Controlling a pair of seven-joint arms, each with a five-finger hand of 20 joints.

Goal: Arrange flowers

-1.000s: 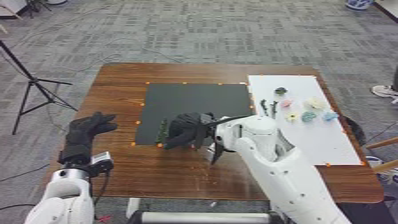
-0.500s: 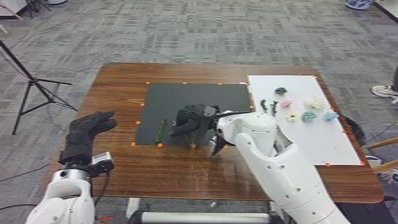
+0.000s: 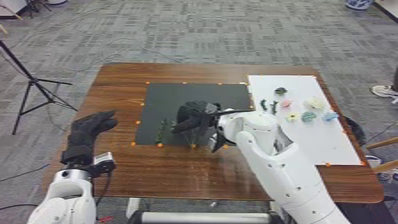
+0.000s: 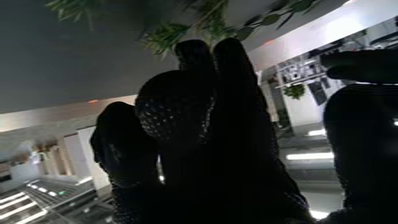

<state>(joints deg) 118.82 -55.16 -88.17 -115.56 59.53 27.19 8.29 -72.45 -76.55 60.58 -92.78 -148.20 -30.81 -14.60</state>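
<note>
My right hand (image 3: 195, 114) is over the black mat (image 3: 191, 94), fingers relaxed. Left of it, a green stem (image 3: 161, 131) lies on the mat; another slim stem (image 3: 194, 137) shows just below the hand. In the right wrist view, needle-like greenery (image 4: 166, 37) lies by the fingertips of my right hand (image 4: 209, 120), with leafy greenery (image 4: 271, 19) close by; the thumb stands apart. On the white sheet (image 3: 320, 145) are a pink flower (image 3: 286, 103), a cream one (image 3: 314, 103), a yellow one (image 3: 291, 116), blue ones (image 3: 308, 116) and dark stems (image 3: 274, 108). My left hand (image 3: 87, 129) is open at the table's left edge.
A dark green piece (image 3: 281, 91) lies on the upper part of the white sheet. The brown table (image 3: 169, 172) extends in front of the mat. A black tripod (image 3: 34, 80) stands on the floor left of the table.
My right hand has moved forward over the black mat, away from the table's near edge, uncovering more of the green stem on the left. My left hand has stayed in place.
</note>
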